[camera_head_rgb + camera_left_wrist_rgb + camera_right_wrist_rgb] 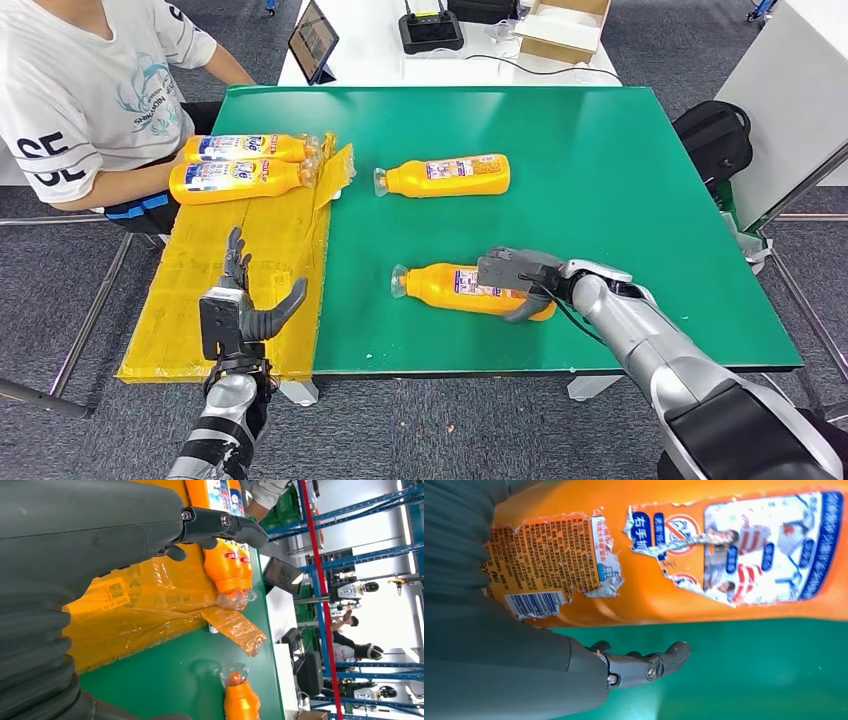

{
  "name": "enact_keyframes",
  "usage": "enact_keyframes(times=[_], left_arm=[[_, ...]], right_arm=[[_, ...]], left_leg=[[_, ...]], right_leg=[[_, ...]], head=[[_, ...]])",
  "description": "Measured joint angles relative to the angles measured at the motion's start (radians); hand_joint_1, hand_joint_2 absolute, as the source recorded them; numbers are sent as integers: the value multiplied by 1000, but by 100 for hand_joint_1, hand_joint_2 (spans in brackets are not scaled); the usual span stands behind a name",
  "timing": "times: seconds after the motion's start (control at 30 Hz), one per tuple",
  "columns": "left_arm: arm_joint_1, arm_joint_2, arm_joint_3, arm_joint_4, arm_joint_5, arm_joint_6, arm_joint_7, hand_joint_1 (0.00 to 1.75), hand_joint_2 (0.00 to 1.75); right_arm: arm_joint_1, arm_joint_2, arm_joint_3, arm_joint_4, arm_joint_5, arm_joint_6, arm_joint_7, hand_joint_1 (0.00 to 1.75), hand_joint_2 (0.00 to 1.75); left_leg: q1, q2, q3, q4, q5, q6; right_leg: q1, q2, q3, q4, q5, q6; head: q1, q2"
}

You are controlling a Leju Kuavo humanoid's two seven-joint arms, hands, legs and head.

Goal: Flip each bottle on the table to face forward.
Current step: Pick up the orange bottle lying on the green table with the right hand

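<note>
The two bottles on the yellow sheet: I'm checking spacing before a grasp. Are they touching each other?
Touching. In the head view the far bottle and the near bottle lie side by side on the yellow sheet, no gap between them.

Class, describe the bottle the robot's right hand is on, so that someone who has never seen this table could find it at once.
Start at the green table. Two orange bottles lie on its bare green surface; take the nearer bottle, close to the front edge, cap pointing left. Unlike the farther bottle, it has the right hand resting over its base end, and its label is torn.

Silver jointed arms (650,345) — grey ribbed wrist covers, dark fingers (236,252).
</note>
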Motion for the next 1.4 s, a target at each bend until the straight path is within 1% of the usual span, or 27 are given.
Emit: enact_keyframes(times=[0.03, 0.07, 0.13, 0.17, 0.2, 0.33, 0.53, 0.77, 0.87, 0.97, 1.03, 1.13, 1.2, 1.3, 1.4], left_arm=[[-1, 0, -1, 2, -1, 0, 1, 0, 175], [-2, 0, -2, 4, -3, 0, 3, 0, 175], [-4, -2, -5, 9, -5, -1, 6, 0, 175], [-5, -3, -7, 12, -5, -1, 8, 0, 175], [-6, -4, -8, 15, -5, -1, 10, 0, 175], [-7, -5, -10, 17, -6, -1, 15, 0, 175], [-6, -5, -9, 17, -6, -2, 20, 0, 175], [-4, -5, -9, 17, -6, -7, 22, 0, 175], [4, -5, -8, 13, -7, -13, 24, 0, 175], [26, -6, -8, -11, -10, -26, 30, 0, 175], [43, -10, -7, -34, -10, -41, 36, 0, 175], [67, -21, -8, -68, 19, -93, 49, 0, 175], [78, -32, -12, -89, 66, -149, 67, 0, 175], [86, -44, -33, -118, 164, -256, 105, 0, 175], [88, -48, -61, -143, 237, -335, 135, 0, 175]], right_arm=[[1, -1, 4, 0, 0, -3, 0, 20, 175], [3, -1, 9, 1, 1, -9, 0, 57, 175], [8, 1, 20, 3, 7, -25, 5, 137, 175], [11, 4, 27, 4, 12, -36, 7, 165, 175], [15, 8, 34, 6, 19, -49, 11, 171, 175], [25, 29, 54, 11, 37, -98, 19, 175, 175], [42, 51, 61, 14, 41, -163, 19, 175, 175], [54, 64, 58, 14, 42, -200, 14, 175, 175], [81, 66, 31, -7, 17, -272, -16, 175, 175], [158, 78, -38, -90, 6, -392, -55, 175, 175], [231, 97, -106, -184, 14, -498, -99, 175, 175], [343, 146, -237, -379, 16, -689, -213, 175, 175], [404, 183, -317, -513, 15, -784, -285, 175, 175], [472, 228, -409, -672, 4, -874, -373, 175, 175], [513, 252, -470, -759, -14, -900, -416, 175, 175]], left_leg=[[0, 0, 0, 0, 0, 0], [0, 0, 0, 0, 0, 0], [0, 0, 0, 0, 0, 0], [0, 0, 0, 0, 0, 0], [0, 1, 1, 0, 0, 0], [0, 5, 4, 0, -1, 0], [1, 6, 9, 0, -1, -1], [1, 6, 12, 0, -1, -1], [1, 6, 13, 0, -1, -1], [1, 5, 12, 0, -1, -1], [1, 3, 10, 0, -1, -1], [1, 1, 7, 0, -1, -1], [1, 0, 5, 0, -1, -1], [1, -1, 2, 0, -1, -1], [0, -1, 2, 0, -2, 0]], right_leg=[[0, 0, 0, 0, 0, 0], [0, 0, 0, 0, 0, 0], [0, 0, 0, 0, 0, 0], [0, 0, 0, 0, 0, 0], [0, 0, 0, 0, 0, 0], [1, 4, 2, 0, 0, 0], [1, 5, 6, 0, 0, -1], [1, 5, 10, 0, 0, -1], [1, 5, 11, 0, 0, -1], [1, 5, 10, 0, 0, -1], [1, 4, 9, 0, 0, 0], [1, 2, 7, 0, -1, -1], [1, 1, 5, 0, -1, -1], [1, 0, 3, 0, -1, -1], [0, 0, 3, -1, -1, -1]], head=[[0, 0], [0, 0], [0, 0], [0, 0], [0, 0], [0, 0], [0, 0], [0, 0], [0, 0], [0, 0], [0, 0], [0, 0], [0, 0], [0, 0], [0, 0]])
